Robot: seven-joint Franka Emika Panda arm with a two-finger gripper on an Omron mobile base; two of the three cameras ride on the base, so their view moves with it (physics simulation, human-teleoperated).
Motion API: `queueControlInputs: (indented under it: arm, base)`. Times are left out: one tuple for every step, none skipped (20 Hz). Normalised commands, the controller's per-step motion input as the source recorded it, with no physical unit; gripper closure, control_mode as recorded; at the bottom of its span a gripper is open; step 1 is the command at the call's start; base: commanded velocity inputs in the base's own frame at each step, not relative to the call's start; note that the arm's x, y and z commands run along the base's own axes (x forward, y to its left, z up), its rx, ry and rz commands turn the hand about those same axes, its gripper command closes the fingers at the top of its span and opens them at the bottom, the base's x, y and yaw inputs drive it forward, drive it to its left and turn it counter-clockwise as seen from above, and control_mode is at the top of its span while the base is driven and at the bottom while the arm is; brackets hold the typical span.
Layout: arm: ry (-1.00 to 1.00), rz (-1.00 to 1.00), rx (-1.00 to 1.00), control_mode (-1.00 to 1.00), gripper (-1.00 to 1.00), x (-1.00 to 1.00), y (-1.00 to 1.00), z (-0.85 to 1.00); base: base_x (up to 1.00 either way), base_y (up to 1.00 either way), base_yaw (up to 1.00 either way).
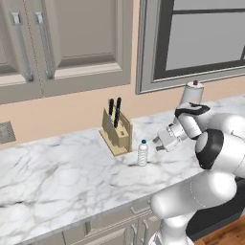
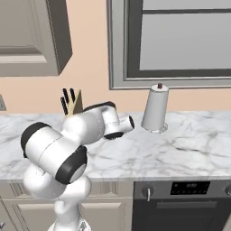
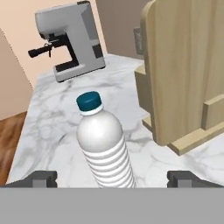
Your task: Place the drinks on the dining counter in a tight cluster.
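while the water bottle (image 3: 105, 144) stands upright on the marble counter (image 1: 57, 177) just beside the knife block (image 1: 116, 131), the gripper (image 3: 113, 178) hangs level with it, jaws spread wide, both fingertips still short of it, not touching.

Marble counter (image 1: 57, 182) bearing an upright water bottle (image 1: 142, 153) just ahead of the gripper (image 1: 156, 142); knife block (image 1: 116, 132) beyond it; paper towel roll (image 2: 155, 109) behind.

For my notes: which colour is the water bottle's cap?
Dark teal-blue cap on the water bottle; clearest in the hand view.
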Motion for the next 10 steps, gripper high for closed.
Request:
queueControlInputs:
  arm:
    - [-0.02,0.00,0.00,-1.00,-1.00,0.00,0.20,-0.04]
    - [-0.02,0.00,0.00,-1.00,-1.00,0.00,0.24,-0.07]
    - [-0.06,0.00,0.00,-1.00,-1.00,0.00,0.32,-0.12]
    - [-0.05,0.00,0.00,-1.00,-1.00,0.00,0.34,-0.11]
    - [-0.03,0.00,0.00,-1.00,-1.00,0.00,0.34,-0.09]
    - [-0.03,0.00,0.00,-1.00,-1.00,0.00,0.34,-0.11]
    - [-0.03,0.00,0.00,-1.00,-1.00,0.00,0.31,-0.10]
    - [-0.03,0.00,0.00,-1.00,-1.00,0.00,0.26,-0.14]
    - [-0.04,0.00,0.00,-1.00,-1.00,0.00,0.24,-0.14]
    - [-0.06,0.00,0.00,-1.00,-1.00,0.00,0.24,-0.14]
  base:
    - [0.00,0.00,0.00]
    - [0.00,0.00,0.00]
    - [0.00,0.00,0.00]
    - [0.00,0.00,0.00]
    - [0.00,0.00,0.00]
    - [0.00,0.00,0.00]
    - [0.00,0.00,0.00]
    - [0.00,0.00,0.00]
    - [0.00,0.00,0.00]
    - [0.00,0.00,0.00]
